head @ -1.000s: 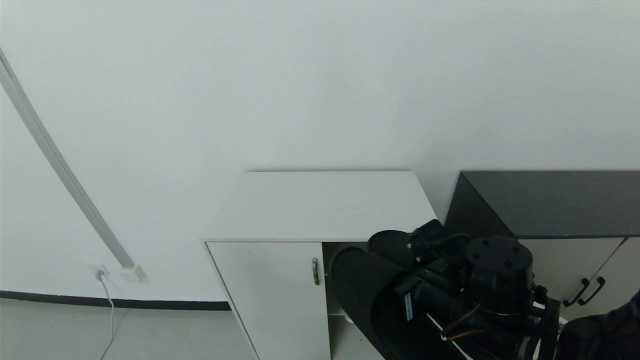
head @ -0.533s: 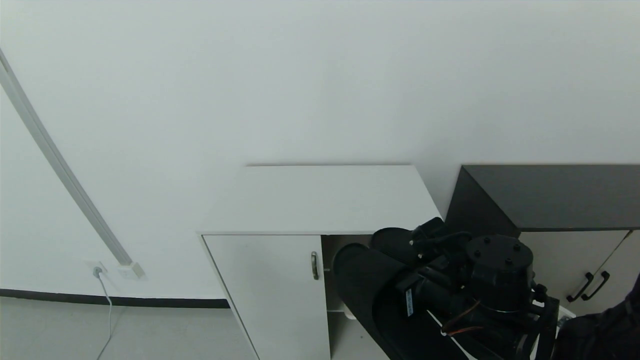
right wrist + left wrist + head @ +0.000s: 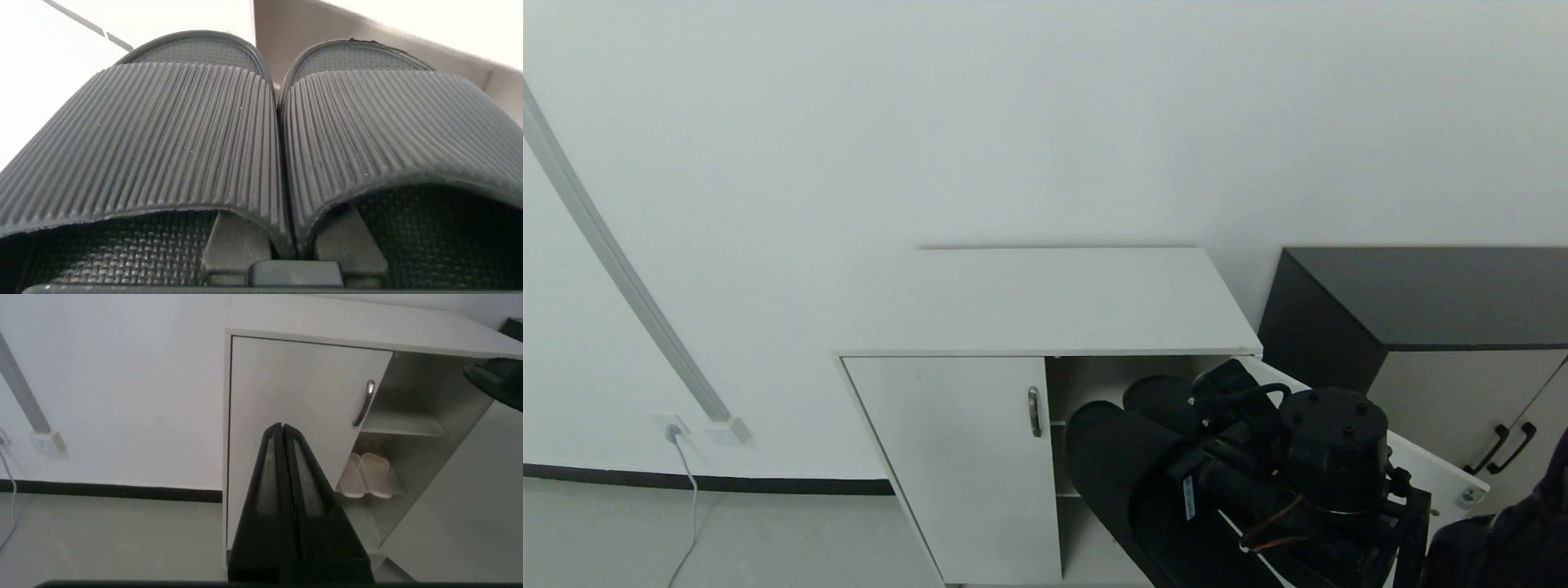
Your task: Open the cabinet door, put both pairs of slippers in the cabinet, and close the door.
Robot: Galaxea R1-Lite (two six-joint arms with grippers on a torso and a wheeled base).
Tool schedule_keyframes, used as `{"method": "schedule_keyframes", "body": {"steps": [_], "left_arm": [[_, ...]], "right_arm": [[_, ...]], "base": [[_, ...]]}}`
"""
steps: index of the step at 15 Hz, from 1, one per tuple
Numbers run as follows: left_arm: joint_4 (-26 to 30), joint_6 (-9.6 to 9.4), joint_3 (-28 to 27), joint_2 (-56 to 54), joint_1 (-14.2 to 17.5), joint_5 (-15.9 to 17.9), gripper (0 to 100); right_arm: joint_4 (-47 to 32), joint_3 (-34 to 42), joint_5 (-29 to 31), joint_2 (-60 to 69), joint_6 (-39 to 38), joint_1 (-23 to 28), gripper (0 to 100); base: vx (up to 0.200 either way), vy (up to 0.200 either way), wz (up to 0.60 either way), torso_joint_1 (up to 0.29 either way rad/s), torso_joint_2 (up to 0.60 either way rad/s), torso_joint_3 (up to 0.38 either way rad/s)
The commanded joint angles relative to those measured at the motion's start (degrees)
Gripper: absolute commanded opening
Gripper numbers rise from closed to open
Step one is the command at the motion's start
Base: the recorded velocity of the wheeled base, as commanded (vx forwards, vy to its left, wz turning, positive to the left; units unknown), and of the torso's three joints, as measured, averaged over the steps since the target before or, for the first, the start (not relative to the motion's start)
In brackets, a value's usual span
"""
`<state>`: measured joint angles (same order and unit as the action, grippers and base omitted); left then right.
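My right tool point(image 3: 288, 245) gripped the pair of black slippers point(image 3: 196, 122), apparently with one finger point(image 3: 233, 245) under each strap. Their toes pointed away from it toward the white cabinet point(image 3: 1062, 302), whose right door point(image 3: 1421, 465) stood open. My left tool point(image 3: 283, 429) was pinched closed on nothing. Ahead of it, white slippers point(image 3: 369, 474) sat inside the cabinet. A label point(image 3: 1188, 498) on the right arm was too small to read.
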<state>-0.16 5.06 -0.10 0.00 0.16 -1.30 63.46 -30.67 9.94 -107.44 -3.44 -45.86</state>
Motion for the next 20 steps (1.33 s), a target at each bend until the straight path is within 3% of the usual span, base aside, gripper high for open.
{"method": "schedule_keyframes", "body": {"steps": [1, 20], "left_arm": [[0.0, 0.04, 0.0, 0.0, 0.0, 0.0, 0], [0.0, 0.13, 0.0, 0.0, 0.0, 0.0, 0]], "right_arm": [[0.5, 0.3, 0.0, -0.4, 0.0, 0.0, 0], [1.8, 1.1, 0.0, -1.1, 0.4, 0.0, 0]], "base": [[0.0, 0.0, 0.0, -0.227, 0.54, 0.305], [0.0, 0.0, 0.0, -0.185, 0.51, 0.32]]}}
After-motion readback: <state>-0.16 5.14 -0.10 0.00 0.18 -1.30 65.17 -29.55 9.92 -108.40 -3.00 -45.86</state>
